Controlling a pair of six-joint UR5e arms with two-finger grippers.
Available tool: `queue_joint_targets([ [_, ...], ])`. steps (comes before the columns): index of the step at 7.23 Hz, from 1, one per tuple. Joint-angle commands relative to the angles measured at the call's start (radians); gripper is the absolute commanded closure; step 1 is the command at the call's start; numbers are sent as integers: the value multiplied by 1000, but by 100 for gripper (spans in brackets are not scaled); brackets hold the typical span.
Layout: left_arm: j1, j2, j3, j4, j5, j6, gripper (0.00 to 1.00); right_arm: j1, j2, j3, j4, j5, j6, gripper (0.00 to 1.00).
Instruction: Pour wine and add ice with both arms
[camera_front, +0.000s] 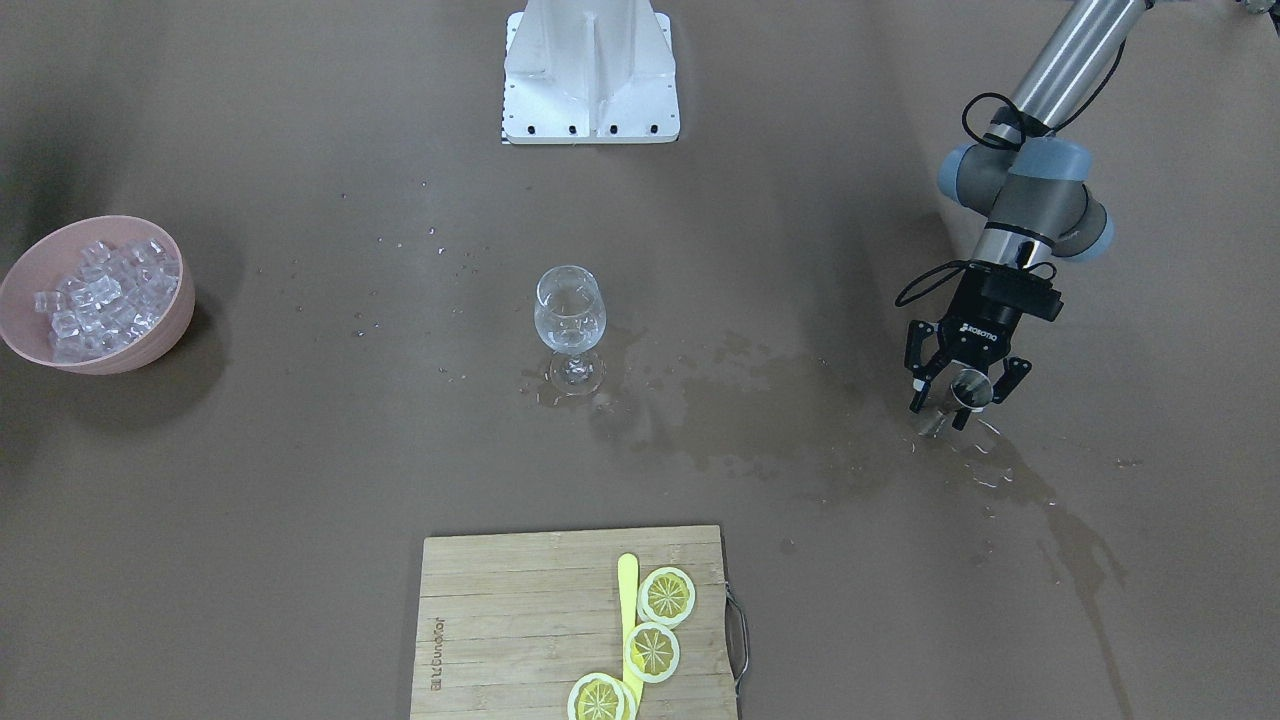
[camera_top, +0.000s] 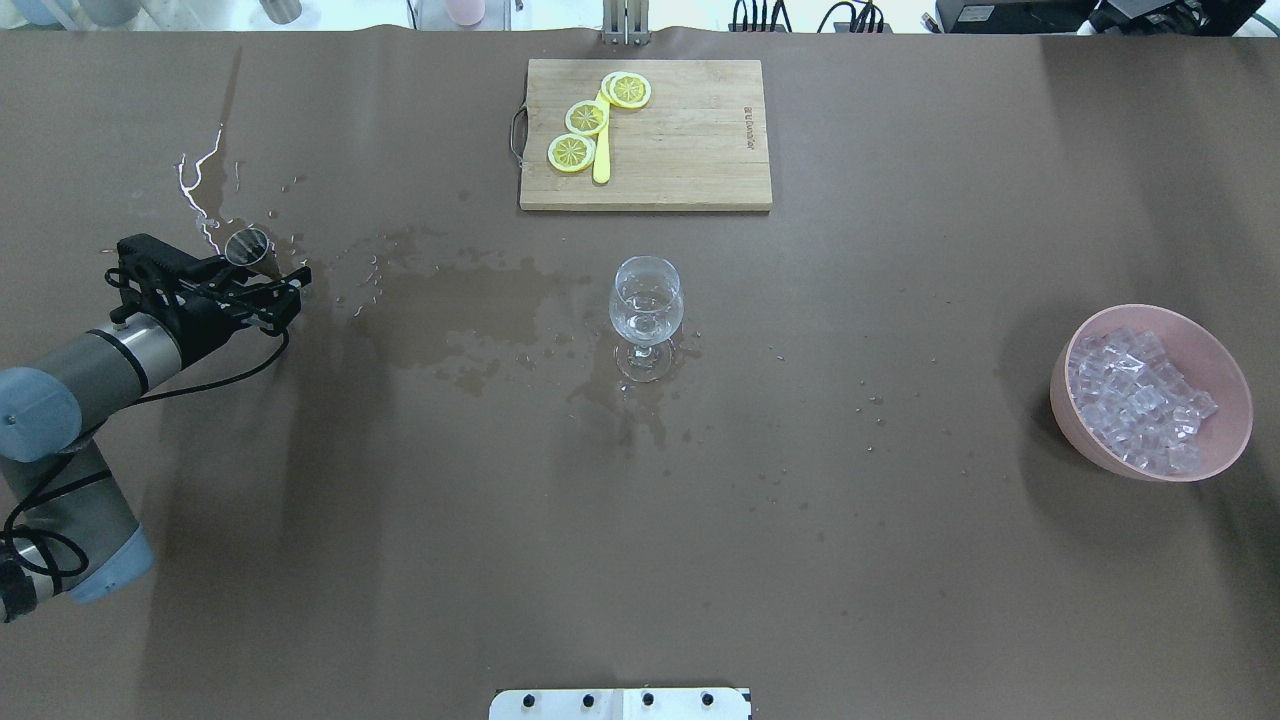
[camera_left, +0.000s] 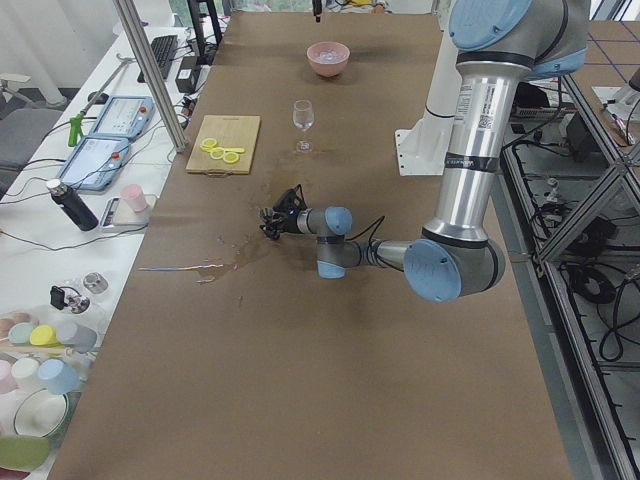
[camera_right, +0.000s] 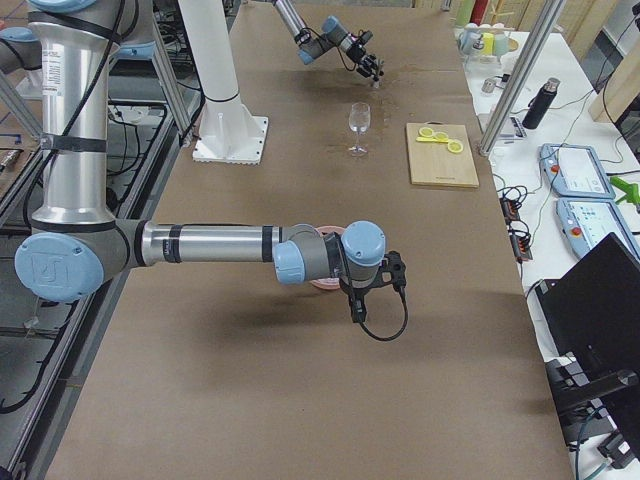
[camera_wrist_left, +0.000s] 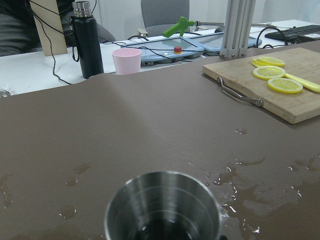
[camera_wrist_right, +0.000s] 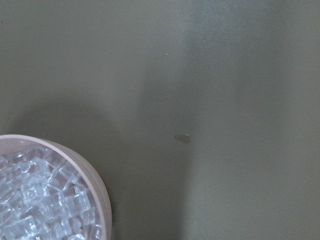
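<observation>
At the table's (camera_front: 300, 480) left end, with left gripper (camera_front: 962, 398) closing on the steel cup (camera_wrist_left: 162, 200), seat it flat before letting go, clear of the wine (camera_front: 568, 330) in the centre glass (camera_front: 568, 288); right gripper's (camera_right: 372, 285) fingers are open near the ice (camera_top: 1135, 395) bowl (camera_top: 1075, 430).

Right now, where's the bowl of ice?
In the overhead view the pink bowl of ice sits far right, on the robot's right side, well to the right of the wine glass.

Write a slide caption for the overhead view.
Left gripper closes on a metal cup; wine glass stands centre, bowl of ice right.
</observation>
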Motion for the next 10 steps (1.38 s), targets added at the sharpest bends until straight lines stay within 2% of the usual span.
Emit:
queue_joint_targets([
  [1,-2,0,5,1,0,-6,53,0,0,0,-2,0,0,0],
  [2,-2,0,8,1,2,-8,56,0,0,0,-2,0,0,0],
  [3,-4,0,10,1,2,-9,63,0,0,0,-2,0,0,0],
  [6,-10,-1,8,1,-1,-34,79,0,0,0,-2,0,0,0],
  [8,-10,-36,-4,-11,-6,-107,100,0,0,0,-2,0,0,0],
  [10,-8,-38,-62,-25,-17,-118,100,0,0,0,-2,0,0,0],
])
